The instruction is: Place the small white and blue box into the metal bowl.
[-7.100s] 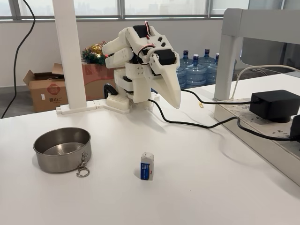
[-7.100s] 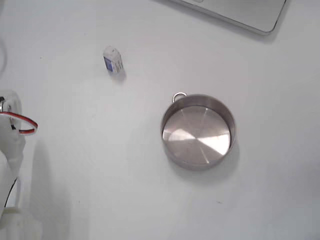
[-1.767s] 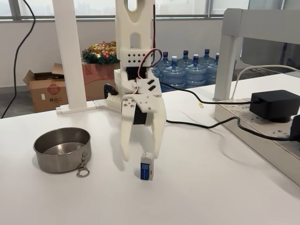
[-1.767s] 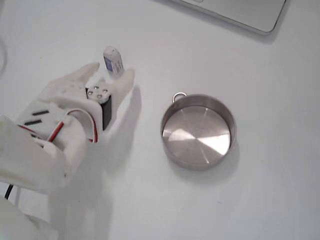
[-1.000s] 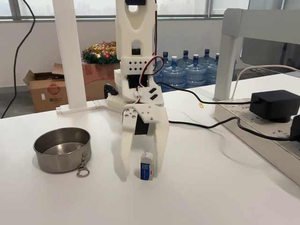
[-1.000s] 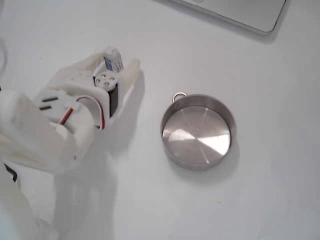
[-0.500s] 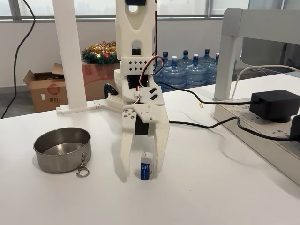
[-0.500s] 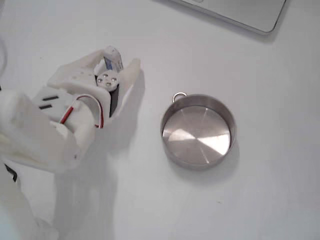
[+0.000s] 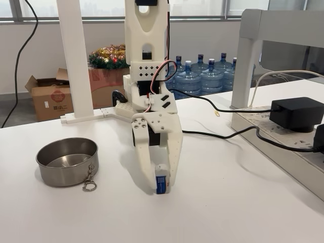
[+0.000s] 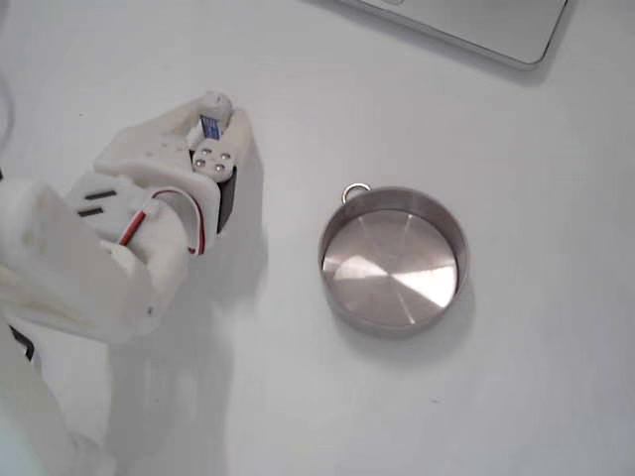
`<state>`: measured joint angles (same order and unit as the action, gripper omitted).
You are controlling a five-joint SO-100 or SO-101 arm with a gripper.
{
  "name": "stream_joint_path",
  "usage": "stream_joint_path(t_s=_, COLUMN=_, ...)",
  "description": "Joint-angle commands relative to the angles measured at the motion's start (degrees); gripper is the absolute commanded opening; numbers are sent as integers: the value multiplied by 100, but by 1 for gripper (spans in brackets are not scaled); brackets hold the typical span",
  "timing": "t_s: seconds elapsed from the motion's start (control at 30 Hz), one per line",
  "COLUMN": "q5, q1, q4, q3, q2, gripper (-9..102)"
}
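The small white and blue box (image 9: 161, 181) stands on the white table, pinched between the two white fingers of my gripper (image 9: 161, 185), which reaches down to it at a slant. From above, the box (image 10: 211, 124) peeks out between the fingertips of the gripper (image 10: 212, 117), whose fingers are closed against its sides. The metal bowl (image 9: 67, 161) sits apart from the arm, to the left in a fixed view, its ring clasp (image 9: 89, 183) hanging at the front rim. In the view from above the bowl (image 10: 394, 261) lies to the right of the gripper, shiny inside and holding nothing.
A black power adapter (image 9: 297, 113) and its cable (image 9: 217, 133) lie at the right of the table beside a white frame (image 9: 244, 66). A grey laptop edge (image 10: 466, 25) shows at the top of the view from above. Bare table lies between gripper and bowl.
The fingers, spread on either side of the box half a second ago, have closed onto it. The box has shifted slightly between them. The bowl has not moved.
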<state>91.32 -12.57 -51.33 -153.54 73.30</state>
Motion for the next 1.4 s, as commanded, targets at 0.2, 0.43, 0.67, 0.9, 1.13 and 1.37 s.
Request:
stream_joint_path(t_s=0.2, q5=18, q1=-62, q4=-114, q3=79, q2=114, gripper=1)
stream_joint_path(t_s=0.43, q5=18, q1=-369, q4=-114, q3=-202, q2=1125, gripper=1)
stream_joint_path(t_s=0.67, q5=9, q1=-1055, q4=-35, q3=-800, q2=2470, gripper=1)
stream_joint_path(t_s=0.9, q5=9, q1=-2109, q4=-105, q3=-1468, q2=3041, gripper=1)
stream_joint_path(t_s=1.13, q5=9, q1=-2865, q4=-105, q3=-1731, q2=3155, gripper=1)
stream_joint_path(t_s=1.37, q5=18, q1=-3243, q4=-105, q3=-1934, q2=3085, gripper=3)
